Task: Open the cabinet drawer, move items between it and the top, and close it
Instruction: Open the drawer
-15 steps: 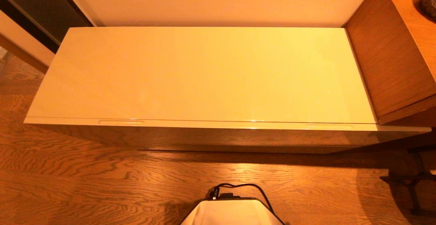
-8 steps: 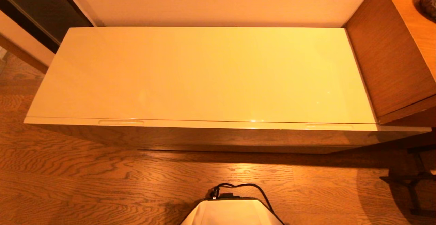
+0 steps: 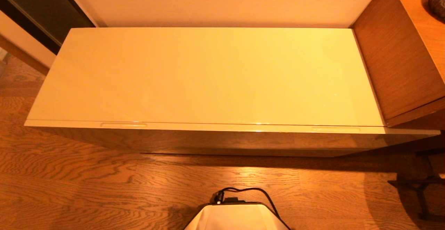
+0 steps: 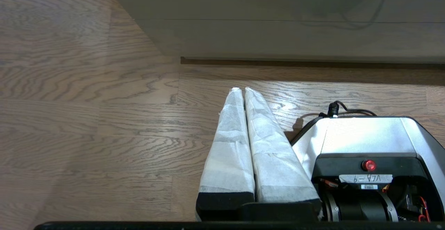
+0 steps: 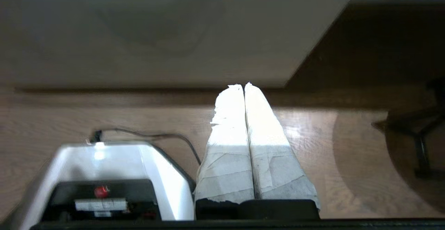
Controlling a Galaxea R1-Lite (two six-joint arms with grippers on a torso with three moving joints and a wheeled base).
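Both arms hang low beside the robot's base, out of the head camera's sight. The left gripper (image 4: 241, 90) has its fingers pressed together (white-wrapped, tips touching), and the right gripper (image 5: 243, 85) matches it.

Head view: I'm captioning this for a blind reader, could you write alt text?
A long glossy beige cabinet against a wall, seen from above, its top bare and its drawer shut. A taller brown wooden unit adjoins it on the right; wood floor and the robot's base lie in front.

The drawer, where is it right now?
In the head view, the drawer sits shut along the cabinet's front edge, just under the top, facing the wooden floor.
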